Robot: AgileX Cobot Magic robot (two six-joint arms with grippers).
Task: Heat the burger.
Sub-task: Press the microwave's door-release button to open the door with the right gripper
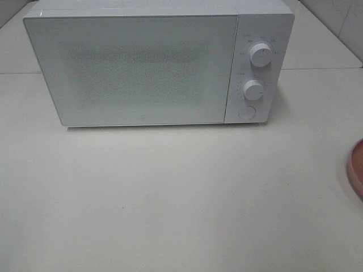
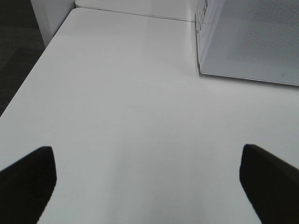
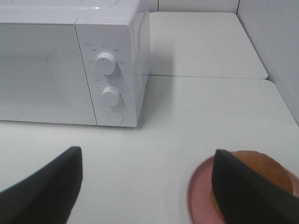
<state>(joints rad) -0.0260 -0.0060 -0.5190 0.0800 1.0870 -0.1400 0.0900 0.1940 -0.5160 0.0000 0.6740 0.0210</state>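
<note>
burger (image 3: 268, 169): sits on the plate, partly hidden behind a right gripper finger | table (image 1: 170, 198): white | microwave (image 1: 136, 68): door closed, at the table's back | plate (image 3: 196, 186): pink, front-right of the microwave, apart from it | left gripper (image 2: 147, 161): jaws spread wide, empty | right gripper (image 3: 147, 158): jaws spread, empty, near the plate

- The high camera looks steeply down on the microwave (image 1: 139, 68) front and the tabletop (image 1: 170, 198)
- Left wrist camera, set low, looks past the left pincer (image 2: 147, 151) along the tabletop to the microwave's door
- Right wrist camera looks past the right pincer (image 3: 147, 153) at the dials (image 3: 105, 63), shared with the high view
</note>
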